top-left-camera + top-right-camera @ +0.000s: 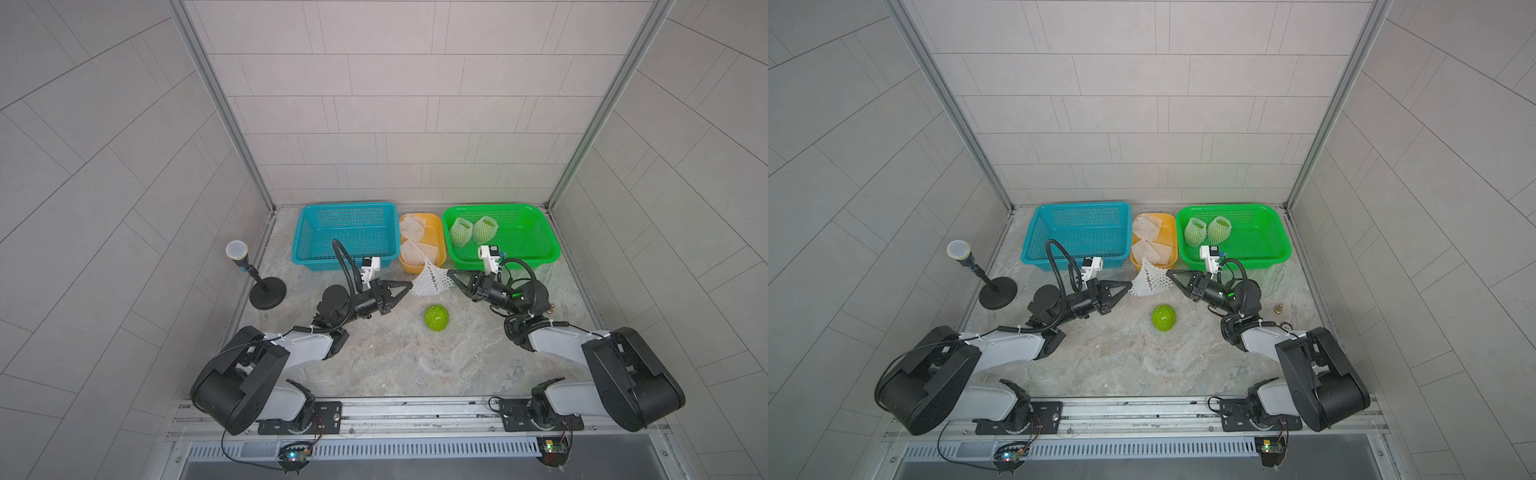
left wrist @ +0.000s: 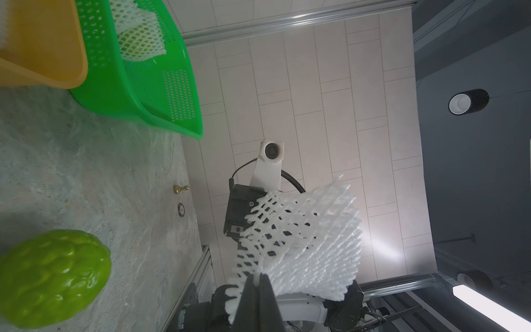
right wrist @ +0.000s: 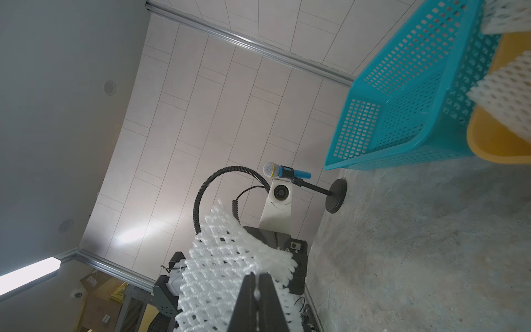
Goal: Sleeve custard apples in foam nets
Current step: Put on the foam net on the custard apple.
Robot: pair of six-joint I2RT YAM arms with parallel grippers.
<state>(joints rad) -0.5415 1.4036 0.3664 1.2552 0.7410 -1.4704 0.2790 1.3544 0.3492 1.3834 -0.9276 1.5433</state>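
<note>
a foam net is clamped at opposite edges by the left gripper and right gripper; a bare custard apple is left on the table nearby.

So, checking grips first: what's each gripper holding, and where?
One foam net, held between them: the left gripper pinches one edge, the right gripper the opposite edge.

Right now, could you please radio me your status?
Left pincer and right pincer both shut on one foam net, held between them. Bare custard apple on table nearby. Nothing seems to block it.
</note>
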